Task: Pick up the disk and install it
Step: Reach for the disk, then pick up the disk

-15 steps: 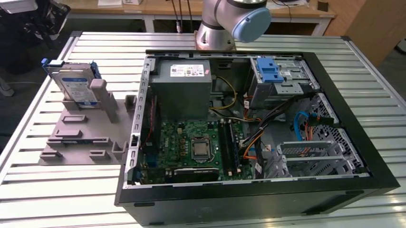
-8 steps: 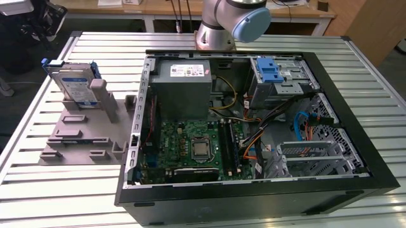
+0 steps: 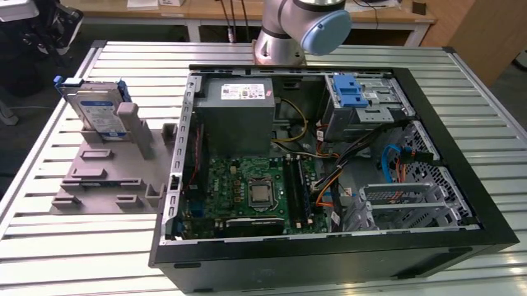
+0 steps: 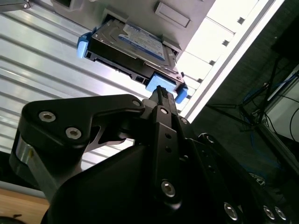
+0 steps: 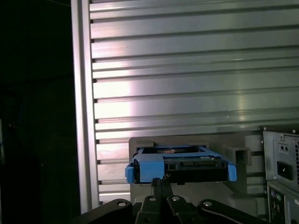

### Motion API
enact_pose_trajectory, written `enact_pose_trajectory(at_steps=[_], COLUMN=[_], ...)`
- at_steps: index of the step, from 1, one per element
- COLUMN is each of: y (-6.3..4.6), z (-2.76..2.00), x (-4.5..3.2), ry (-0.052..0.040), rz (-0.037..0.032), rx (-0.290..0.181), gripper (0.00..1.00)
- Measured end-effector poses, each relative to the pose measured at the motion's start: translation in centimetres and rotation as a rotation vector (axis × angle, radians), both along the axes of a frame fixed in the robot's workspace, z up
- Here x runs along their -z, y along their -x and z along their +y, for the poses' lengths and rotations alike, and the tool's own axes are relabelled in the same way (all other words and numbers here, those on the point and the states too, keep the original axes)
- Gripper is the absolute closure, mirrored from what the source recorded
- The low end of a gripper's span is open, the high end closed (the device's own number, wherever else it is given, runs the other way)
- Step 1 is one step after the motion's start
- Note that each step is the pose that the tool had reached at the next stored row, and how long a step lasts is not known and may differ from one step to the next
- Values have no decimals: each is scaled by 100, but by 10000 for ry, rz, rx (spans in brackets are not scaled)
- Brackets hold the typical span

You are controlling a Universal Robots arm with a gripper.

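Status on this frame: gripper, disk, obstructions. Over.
Gripper shut, empty, short of the disk. Disk upright in grey stand, beside open case. Nothing seen between gripper and disk.

You are viewing the disk [image 3: 97, 112], a silver drive with a blue-and-white label and blue bracket. It is standing on edge in the grey holder [image 3: 107, 166], beside the computer case [image 3: 329, 265].

The arm [image 3: 288, 31] rises at the exterior view's top centre; in both wrist views the black pincer [image 4: 161, 93] has its fingers pressed together.
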State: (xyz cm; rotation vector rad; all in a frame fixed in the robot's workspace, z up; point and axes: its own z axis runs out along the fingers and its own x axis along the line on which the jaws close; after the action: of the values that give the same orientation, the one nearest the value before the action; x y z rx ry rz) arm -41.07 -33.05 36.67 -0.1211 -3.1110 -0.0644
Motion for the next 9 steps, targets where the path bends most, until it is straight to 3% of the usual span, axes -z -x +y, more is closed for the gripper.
enact_pose_trajectory(at_steps=[9], y=[54], z=[0], x=[8], ry=[0], rz=[1], rx=[-1], gripper=[89])
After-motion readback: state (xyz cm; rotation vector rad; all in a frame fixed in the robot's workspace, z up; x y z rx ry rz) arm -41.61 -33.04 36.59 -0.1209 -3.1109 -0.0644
